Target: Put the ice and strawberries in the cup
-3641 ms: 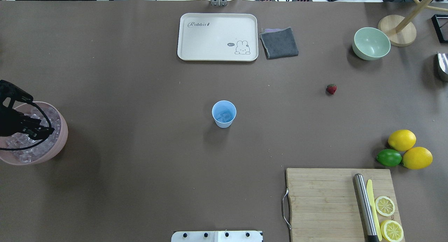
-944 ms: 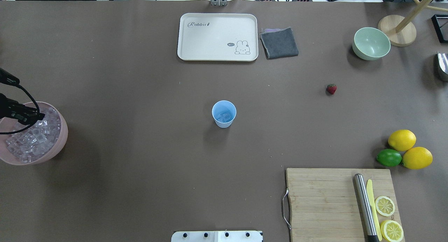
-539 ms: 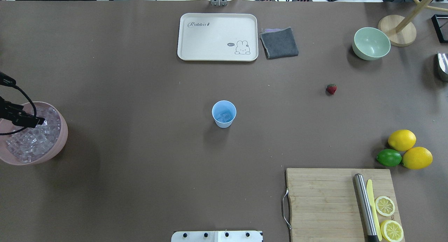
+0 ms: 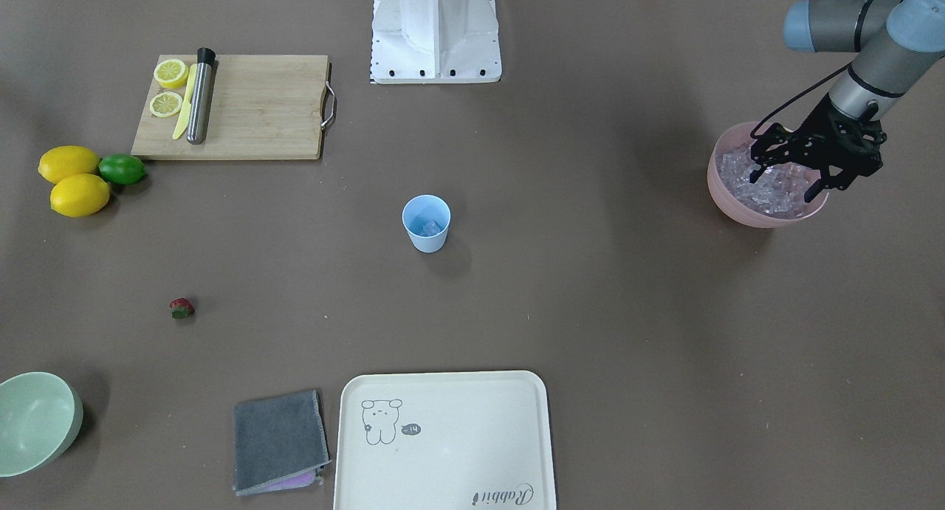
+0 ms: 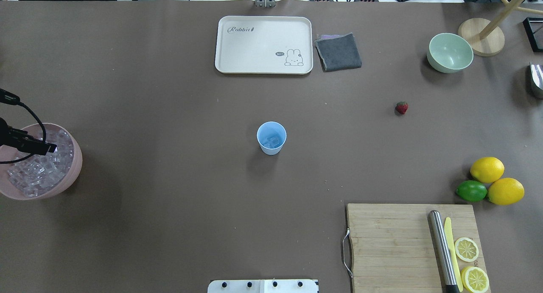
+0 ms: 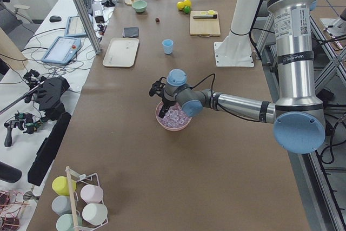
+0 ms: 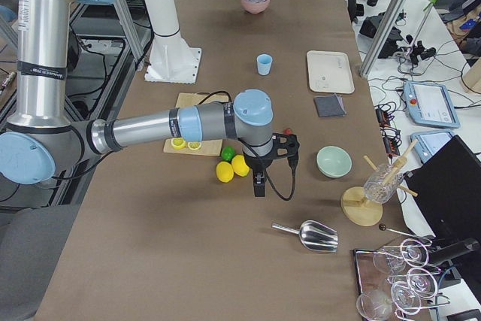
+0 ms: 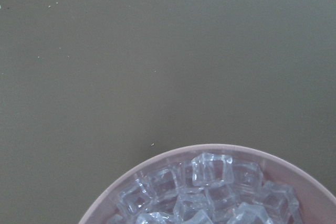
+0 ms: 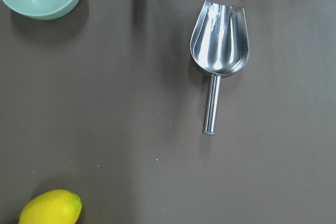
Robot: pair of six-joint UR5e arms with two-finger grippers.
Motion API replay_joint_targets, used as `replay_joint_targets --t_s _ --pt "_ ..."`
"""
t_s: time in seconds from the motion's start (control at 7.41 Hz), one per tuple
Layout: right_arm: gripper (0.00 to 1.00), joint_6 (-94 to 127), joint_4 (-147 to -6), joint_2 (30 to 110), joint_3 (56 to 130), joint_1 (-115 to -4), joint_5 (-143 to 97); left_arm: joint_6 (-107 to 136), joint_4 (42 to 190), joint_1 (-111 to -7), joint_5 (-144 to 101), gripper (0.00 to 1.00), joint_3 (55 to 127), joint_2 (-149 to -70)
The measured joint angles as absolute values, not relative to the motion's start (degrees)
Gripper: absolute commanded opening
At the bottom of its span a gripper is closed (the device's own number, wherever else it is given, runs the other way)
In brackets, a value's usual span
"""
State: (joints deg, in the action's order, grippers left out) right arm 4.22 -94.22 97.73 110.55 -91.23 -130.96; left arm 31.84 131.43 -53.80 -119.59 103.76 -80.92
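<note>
Left tool (image 4: 784, 187): fingers spread wide and pointing down over the ice (image 8: 212, 170) heaped in the pink bowl (image 4: 727, 204). No cube seen pinched between them. Whether the tips touch the heap, cannot tell (its wrist view shows only bowl rim and cubes).

Bowl stands on the bench (image 5: 169, 93), far to the left of the cup (image 5: 271, 138).

Cup: upright, mid-bench, a few cubes lying in its bottom.

Strawberry (image 5: 401, 108): alone on the bench, well to the cup's right and a little farther from the robot, touching nothing.

Right tool (image 7: 258, 184): hangs above the bench far to the cup's right, just beside the lemons (image 7: 225, 172). How far it is open, cannot tell.

Its wrist view looks down on a metal scoop (image 9: 219, 51) lying flat, farther from the cup than the lemons.
</note>
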Motion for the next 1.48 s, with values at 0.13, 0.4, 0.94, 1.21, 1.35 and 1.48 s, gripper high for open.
replay_joint_targets --t_s 0.13,0.4,0.94,1.21,1.35,1.48 --pt "1.00 4.22 -94.22 97.73 110.51 -91.23 -130.96 32.52 131.48 -53.67 -119.56 0.98 103.75 -80.53" --pt "1.00 4.22 -94.22 97.76 110.48 -91.23 -130.96 34.23 131.64 -53.36 -119.65 0.98 103.81 -79.37" --pt "1.00 4.22 -94.22 97.74 110.45 -91.23 -130.96 41.12 134.08 -50.37 -119.54 0.97 103.73 -78.62" --pt "1.00 4.22 -94.22 97.73 110.41 -91.23 -130.96 41.74 134.59 -50.04 -119.53 0.97 103.53 -78.60" --pt "1.00 4.22 -94.22 97.73 110.41 -91.23 -130.96 41.78 134.93 -49.95 -119.53 0.97 103.34 -78.58" --pt "1.00 4.22 -94.22 97.74 110.42 -91.23 -130.96 41.77 136.13 -49.79 -119.53 0.96 102.75 -78.62"
